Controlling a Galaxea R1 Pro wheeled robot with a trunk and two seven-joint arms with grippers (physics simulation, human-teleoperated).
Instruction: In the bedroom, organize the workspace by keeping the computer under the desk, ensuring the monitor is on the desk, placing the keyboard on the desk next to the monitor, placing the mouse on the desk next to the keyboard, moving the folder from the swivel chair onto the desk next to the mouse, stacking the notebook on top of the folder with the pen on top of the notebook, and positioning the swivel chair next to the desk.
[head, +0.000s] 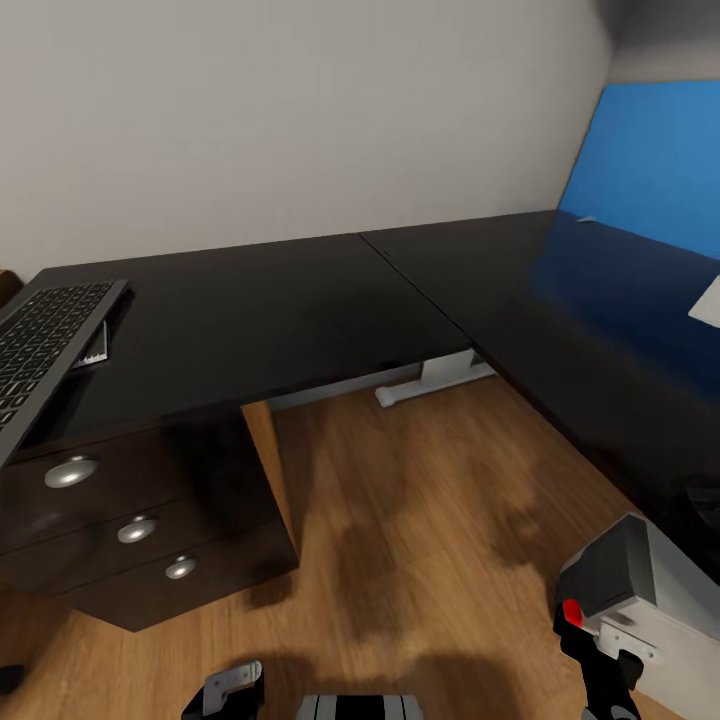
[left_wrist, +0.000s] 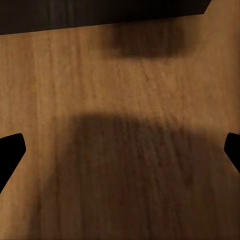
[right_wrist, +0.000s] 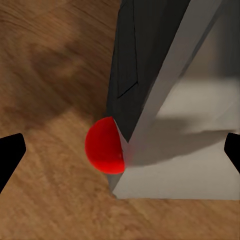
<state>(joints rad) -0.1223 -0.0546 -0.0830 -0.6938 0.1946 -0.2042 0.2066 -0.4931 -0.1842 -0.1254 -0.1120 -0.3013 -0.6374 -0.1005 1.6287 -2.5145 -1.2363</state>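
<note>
Keyboard (head: 45, 345) at head view's left edge, tilted, overhanging black L-shaped table (head: 300, 300) above knobbed drawers (head: 130, 530). Grey-white box with red dot, possibly the computer (head: 640, 590), standing on wood floor (head: 420, 520) beside right arm. Left gripper (left_wrist: 120, 150) spread wide over bare floor. Right gripper (right_wrist: 120, 150) wide too, holding nothing.

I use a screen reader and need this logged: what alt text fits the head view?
An L-shaped black desk fills a corner against a pale wall, with a dark keyboard at its left end above drawers with silver knobs. A blue panel backs its right side. Below lies wood floor, and a grey box with a red dot sits at lower right.
</note>
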